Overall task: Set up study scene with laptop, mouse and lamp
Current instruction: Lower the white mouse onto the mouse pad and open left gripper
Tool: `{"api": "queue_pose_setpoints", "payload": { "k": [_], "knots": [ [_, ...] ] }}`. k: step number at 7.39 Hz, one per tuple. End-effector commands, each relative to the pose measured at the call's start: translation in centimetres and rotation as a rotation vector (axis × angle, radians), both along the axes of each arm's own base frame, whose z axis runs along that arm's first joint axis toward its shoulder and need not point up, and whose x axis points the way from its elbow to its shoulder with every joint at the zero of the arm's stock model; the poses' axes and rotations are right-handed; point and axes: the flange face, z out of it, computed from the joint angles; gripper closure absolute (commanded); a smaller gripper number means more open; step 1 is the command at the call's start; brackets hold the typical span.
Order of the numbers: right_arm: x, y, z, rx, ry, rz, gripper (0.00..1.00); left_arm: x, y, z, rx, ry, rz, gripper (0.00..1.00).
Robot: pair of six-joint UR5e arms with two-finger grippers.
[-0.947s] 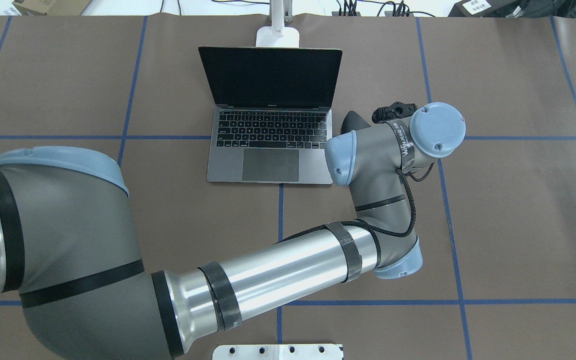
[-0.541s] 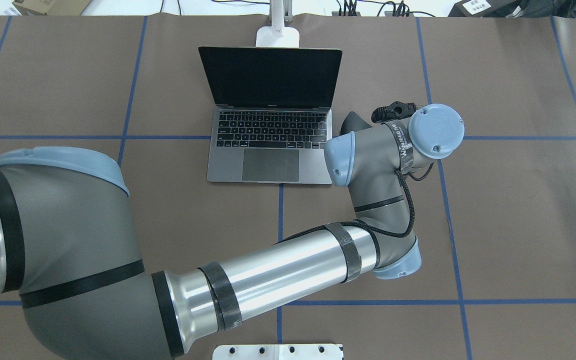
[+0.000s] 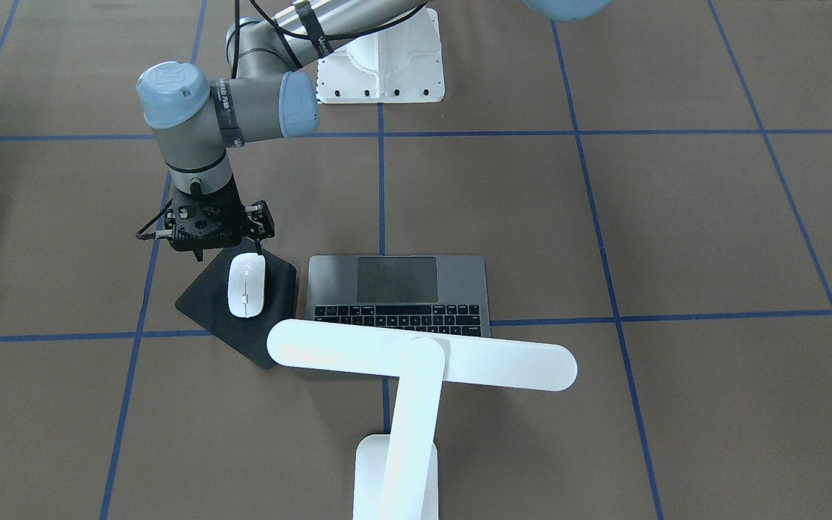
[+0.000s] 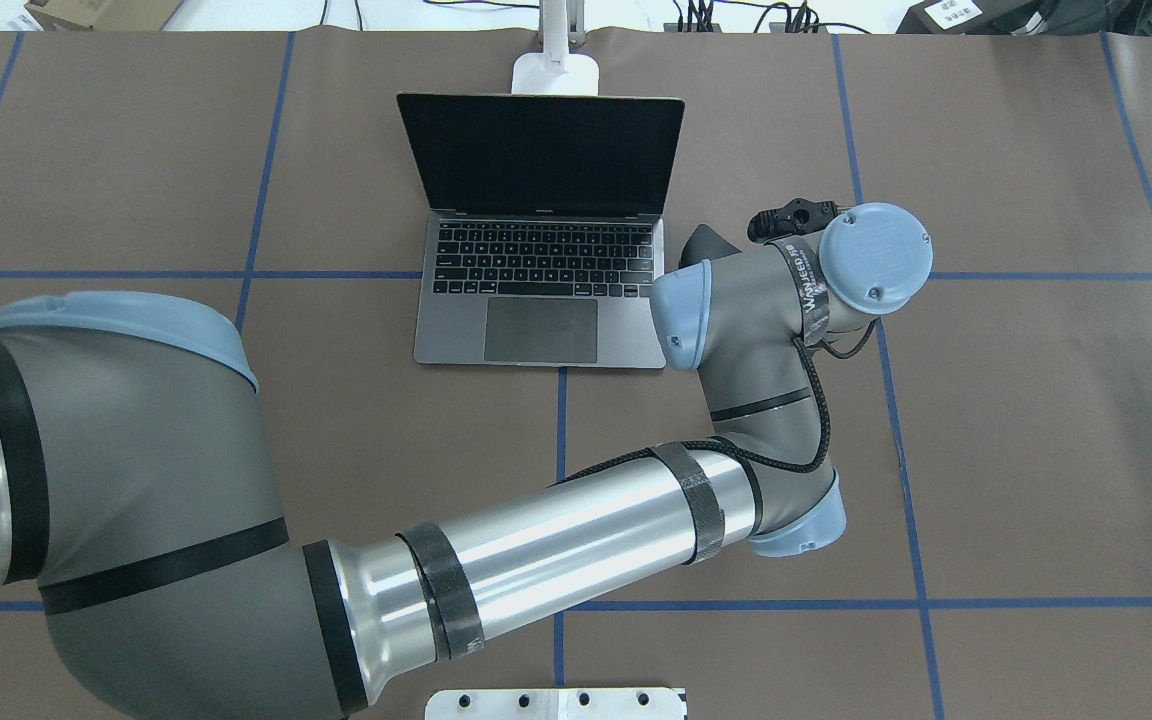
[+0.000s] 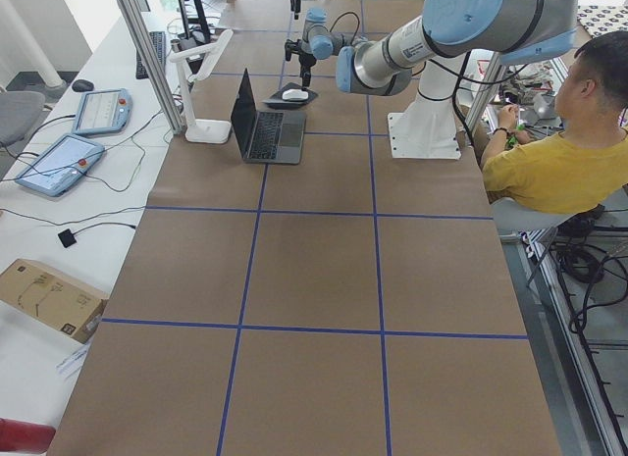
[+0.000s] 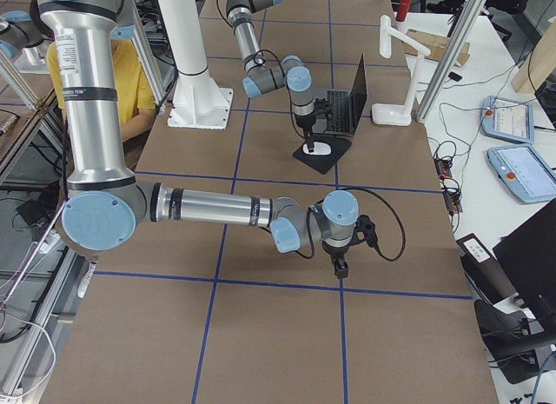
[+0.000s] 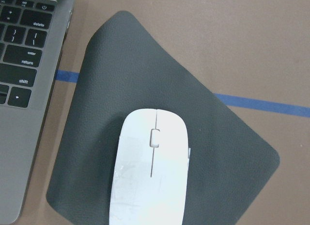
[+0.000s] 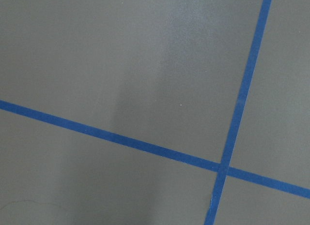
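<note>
The open grey laptop [image 4: 541, 310] sits at the table's far middle, screen up. The white lamp [image 3: 423, 357] stands behind it, its bar head over the keyboard's far edge. The white mouse [image 3: 246, 285] lies on a black mouse pad [image 3: 206, 303] beside the laptop; the left wrist view shows it [image 7: 150, 181] lying free. My left gripper [image 3: 228, 251] hovers open just above the mouse's near end, holding nothing. My right gripper [image 6: 339, 265] hangs over bare table far off to the right; I cannot tell whether it is open or shut.
The white bolted pedestal [image 3: 380, 65] stands at the robot's side of the table. My left arm [image 4: 556, 560] crosses the table in front of the laptop. An operator [image 5: 549, 162] sits beside the robot. Tablets [image 5: 59, 162] lie beyond the table's far edge.
The left wrist has shifted very slightly. The laptop and the lamp have not moved.
</note>
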Motion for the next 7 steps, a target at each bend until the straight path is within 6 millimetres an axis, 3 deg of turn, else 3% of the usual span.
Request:
{"api": "queue_pose_setpoints", "payload": {
  "k": [1,2,3,4,5,6,7],
  "knots": [
    [0.0,0.0,0.0,0.002,0.003,0.001,0.0,-1.1,0.6,-2.5,0.004,0.05,0.055,0.0],
    [0.1,0.1,0.3,-0.004,0.004,0.001,0.0,-2.6,0.8,-3.7,-0.019,0.035,0.086,0.0],
    [0.1,0.2,0.6,-0.011,0.007,0.002,0.0,-5.4,1.6,-3.8,-0.03,0.021,0.138,0.0],
    [0.2,0.3,0.8,-0.014,0.008,0.004,0.01,-9.3,3.1,-1.1,-0.026,0.055,0.184,0.0],
    [1.2,0.6,1.1,-0.021,0.007,0.021,0.01,-15.1,3.5,2.4,-0.028,0.041,0.23,0.0],
    [3.0,1.2,1.6,-0.029,0.007,0.052,0.01,-22.0,3.9,5.4,-0.013,0.019,0.27,0.0],
    [4.9,1.7,1.8,-0.033,0.007,0.086,0.01,-29.3,5.3,9.7,0.046,-0.014,0.303,0.0]
  ]
}}
